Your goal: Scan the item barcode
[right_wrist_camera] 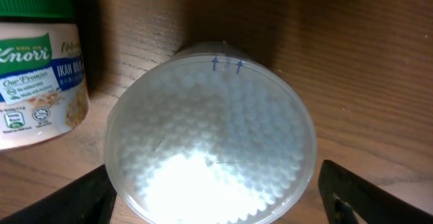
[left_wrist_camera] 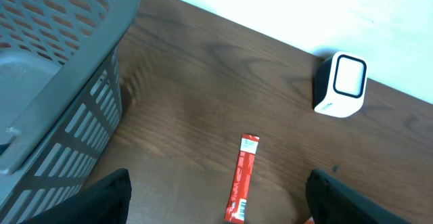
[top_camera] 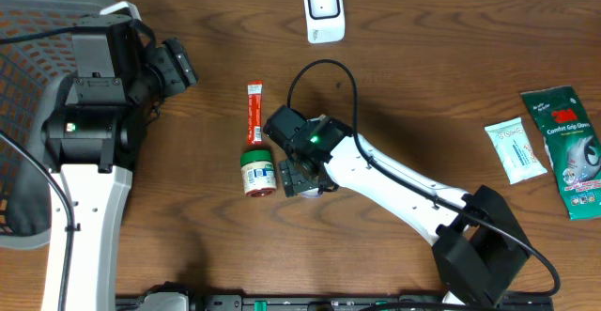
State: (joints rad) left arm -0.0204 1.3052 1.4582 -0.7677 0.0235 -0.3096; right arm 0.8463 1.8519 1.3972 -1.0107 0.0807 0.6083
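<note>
A dark wood-grain bench [top_camera: 423, 85] seen from above. Near its middle, the white right arm reaches down over a round, clear plastic tub [right_wrist_camera: 210, 149] packed with white cotton buds, their tips forming a bumpy, pebbled surface under a smooth lid. The right jaws stand wide open on either side of the tub, with a thin strip of wood showing at the right-hand tip, gripping nothing. Just beside the tub lies a small cylindrical Knorr jar [top_camera: 257, 172] with a green cap, on its side. A flat red sachet [top_camera: 253, 114] lies beyond it. A white, rounded-square scanner [top_camera: 323, 10] stands at the far edge. The left jaws hang wide open and empty beside a grey perforated plastic basket [left_wrist_camera: 61, 82].
</note>
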